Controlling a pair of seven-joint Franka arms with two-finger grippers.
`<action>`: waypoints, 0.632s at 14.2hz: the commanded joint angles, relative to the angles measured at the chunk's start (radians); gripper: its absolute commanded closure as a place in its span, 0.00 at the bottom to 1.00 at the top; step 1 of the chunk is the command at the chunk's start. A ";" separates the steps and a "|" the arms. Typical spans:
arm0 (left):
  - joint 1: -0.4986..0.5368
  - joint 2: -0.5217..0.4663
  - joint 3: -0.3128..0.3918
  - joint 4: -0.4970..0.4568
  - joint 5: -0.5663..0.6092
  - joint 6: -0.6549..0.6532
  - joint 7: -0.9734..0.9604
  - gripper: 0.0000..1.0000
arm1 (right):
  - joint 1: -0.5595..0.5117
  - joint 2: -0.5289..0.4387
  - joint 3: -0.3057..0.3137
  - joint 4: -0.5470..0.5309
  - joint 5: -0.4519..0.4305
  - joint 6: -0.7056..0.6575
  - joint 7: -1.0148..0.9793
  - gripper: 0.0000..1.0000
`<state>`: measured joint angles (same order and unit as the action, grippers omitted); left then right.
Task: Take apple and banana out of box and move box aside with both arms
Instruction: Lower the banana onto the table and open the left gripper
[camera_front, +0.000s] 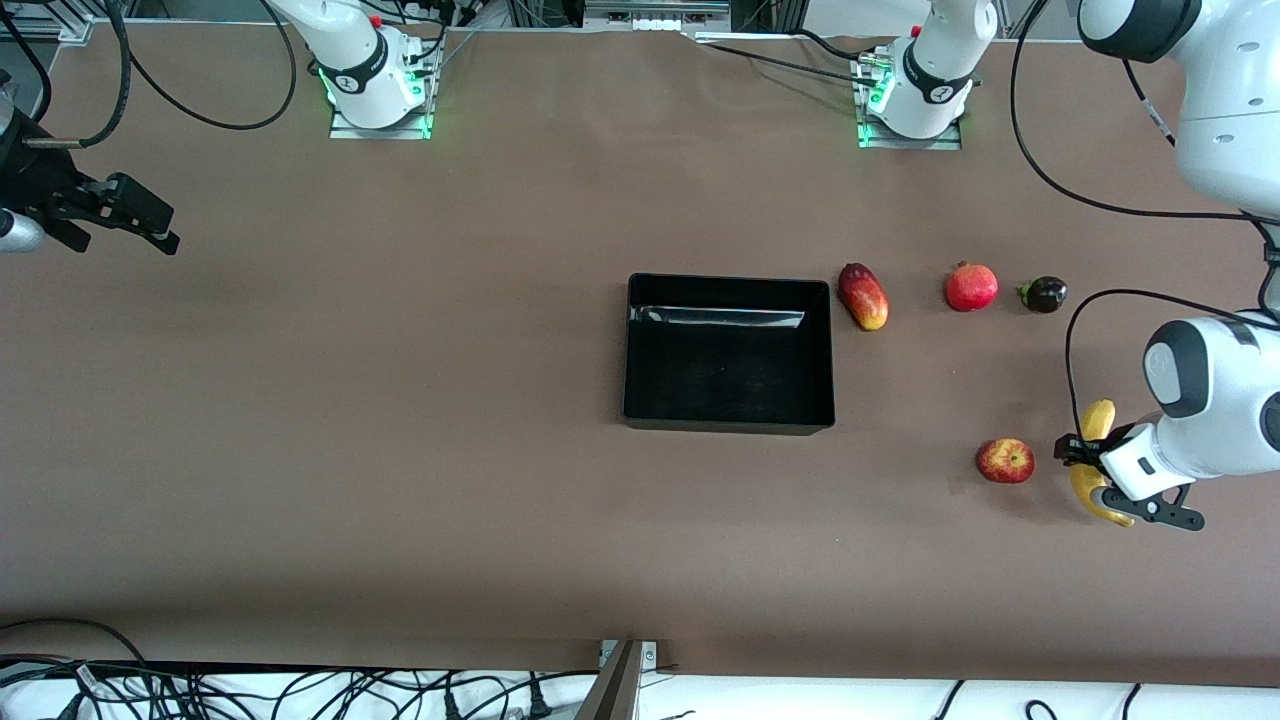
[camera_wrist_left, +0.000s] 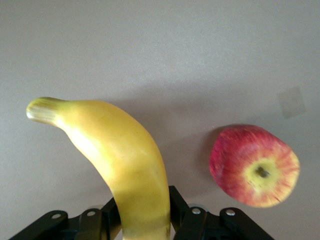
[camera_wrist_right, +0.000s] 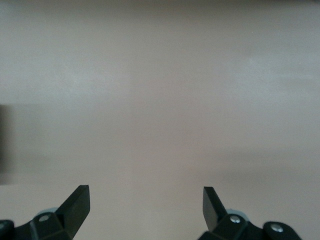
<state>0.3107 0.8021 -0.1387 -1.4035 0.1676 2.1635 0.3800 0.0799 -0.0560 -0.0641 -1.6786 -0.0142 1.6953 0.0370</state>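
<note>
The yellow banana (camera_front: 1097, 420) is near the left arm's end of the table, with the red-and-yellow apple (camera_front: 1005, 461) beside it. My left gripper (camera_front: 1086, 466) is shut on the banana's middle, low at the table. In the left wrist view the banana (camera_wrist_left: 125, 160) runs out from between the left gripper (camera_wrist_left: 142, 207) fingers, and the apple (camera_wrist_left: 255, 167) lies apart from it. The black open-topped box (camera_front: 730, 283) sits mid-table, empty. My right gripper (camera_front: 135, 215) waits open and empty over bare table at the right arm's end, and its right wrist view (camera_wrist_right: 145, 197) shows tabletop and a dark edge of the box.
An oblong red-yellow fruit (camera_front: 863, 296) lies beside the box toward the left arm's end. A round red fruit with a crown (camera_front: 971, 287) and a small dark purple fruit (camera_front: 1044, 294) follow in a row. Cables lie along the table's near edge.
</note>
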 joint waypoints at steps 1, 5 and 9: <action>-0.001 0.028 0.021 0.005 0.064 0.053 0.017 1.00 | -0.008 0.015 0.007 0.017 0.005 -0.002 -0.011 0.00; 0.024 0.075 0.028 -0.003 0.102 0.137 0.017 1.00 | -0.012 0.027 0.006 0.016 0.000 -0.003 -0.011 0.00; 0.051 0.104 0.028 -0.005 0.139 0.173 0.019 1.00 | -0.014 0.033 -0.014 0.017 0.002 -0.002 -0.013 0.00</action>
<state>0.3412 0.8931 -0.1081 -1.4063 0.2705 2.3105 0.3820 0.0777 -0.0308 -0.0799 -1.6786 -0.0142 1.6954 0.0370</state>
